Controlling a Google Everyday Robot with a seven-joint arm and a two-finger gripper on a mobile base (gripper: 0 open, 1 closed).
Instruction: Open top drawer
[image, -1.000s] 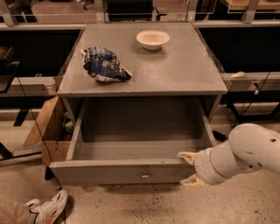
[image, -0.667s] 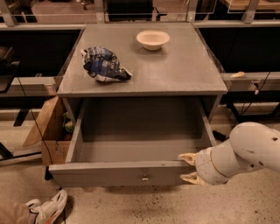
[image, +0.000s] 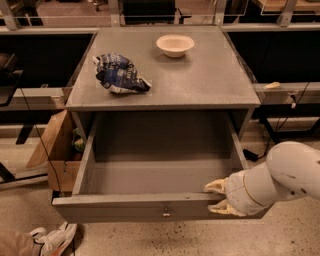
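The top drawer (image: 160, 172) stands pulled far out from under the grey surface (image: 205, 82), its plain grey inside showing and its small round knob (image: 166, 214) at the middle of the front panel. The robot's tool (image: 219, 198) is at the right end of that front panel, still pulling the drawer out, its two pale fingers (image: 216, 186) spread apart on either side of the panel's top rim. A white bowl (image: 175, 45) sits near the surface's back edge, and a crumpled blue bag (image: 120, 75) lies toward its left edge.
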